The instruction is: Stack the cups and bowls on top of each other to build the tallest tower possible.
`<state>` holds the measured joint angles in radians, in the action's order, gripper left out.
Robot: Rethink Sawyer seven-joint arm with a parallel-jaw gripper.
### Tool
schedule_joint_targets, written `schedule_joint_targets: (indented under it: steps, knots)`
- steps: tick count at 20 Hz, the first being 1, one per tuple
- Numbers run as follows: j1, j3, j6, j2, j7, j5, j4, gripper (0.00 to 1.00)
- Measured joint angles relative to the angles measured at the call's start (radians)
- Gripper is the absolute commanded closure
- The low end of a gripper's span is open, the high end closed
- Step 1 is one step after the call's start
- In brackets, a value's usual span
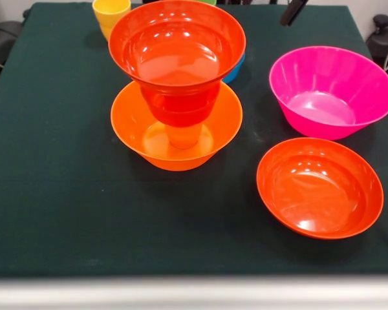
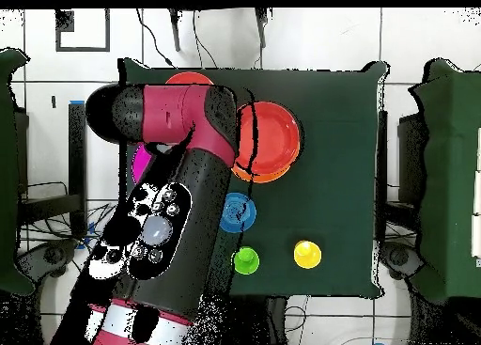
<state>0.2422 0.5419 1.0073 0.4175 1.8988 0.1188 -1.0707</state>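
A tower stands mid-table: a large orange bowl (image 1: 132, 132) holds an upturned orange cup (image 1: 184, 135), a small red-orange bowl (image 1: 180, 104) sits on it, and a wide red-orange bowl (image 1: 176, 45) is on top. From overhead the tower (image 2: 270, 139) shows as one red disc. A second wide red-orange bowl (image 1: 319, 187) and the magenta bowl (image 1: 330, 90) stand apart on the right. The small blue bowl (image 2: 238, 212), green cup (image 2: 246, 259) and yellow cup (image 1: 111, 14) stand behind the tower. A dark part of my gripper (image 1: 293, 13) shows at the top edge, above the magenta bowl.
The table has a dark green cloth (image 1: 64, 194). In the overhead view my red and black arm (image 2: 164, 219) covers the magenta bowl's side of the table. Dark equipment (image 1: 385, 35) sits off the table's far right corner.
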Motion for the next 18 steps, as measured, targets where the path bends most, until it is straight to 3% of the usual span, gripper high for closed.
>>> schedule_joint_targets:
  steps: [18]
  knots:
    - [0.034, 0.0, 0.0, -0.003, 0.051, 0.028, 0.0, 0.0]
